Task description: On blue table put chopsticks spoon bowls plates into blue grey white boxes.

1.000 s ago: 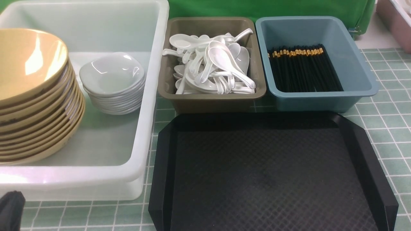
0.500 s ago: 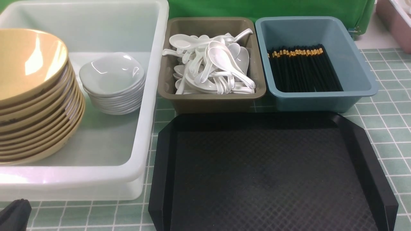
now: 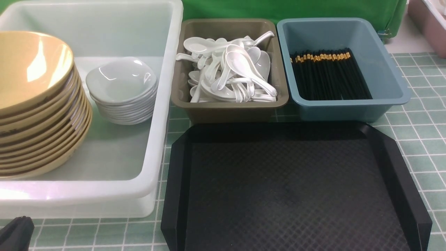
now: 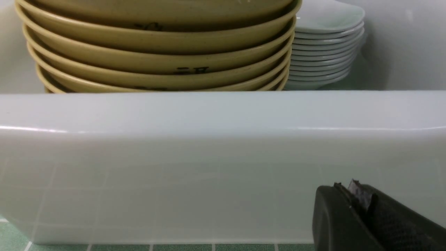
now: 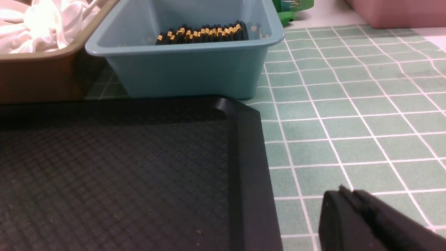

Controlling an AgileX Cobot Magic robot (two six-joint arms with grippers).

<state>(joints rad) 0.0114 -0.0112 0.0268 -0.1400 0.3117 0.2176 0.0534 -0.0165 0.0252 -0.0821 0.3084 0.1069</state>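
Everything looks sorted: bowls point(image 3: 33, 104) and plates point(image 3: 122, 90) stacked at the left of the frame in the white tub point(image 3: 163, 115), spoons point(image 3: 230, 73) heaped in the grey box point(image 3: 230, 109), chopsticks point(image 3: 329, 75) in the blue box point(image 3: 348, 109). The left pincer point(image 4: 359, 209) and right pincer point(image 5: 352, 216) both look pressed together and empty. The likeliest slip is the left pincer, just beside the tub's near wall, catching its rim on rising; the black tray point(image 3: 289, 195) and the counter point(image 3: 418, 139) at right leave open room.

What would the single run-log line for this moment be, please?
bowls, plates: white tub | spoons: grey box | chopsticks: blue box | black tray: bare
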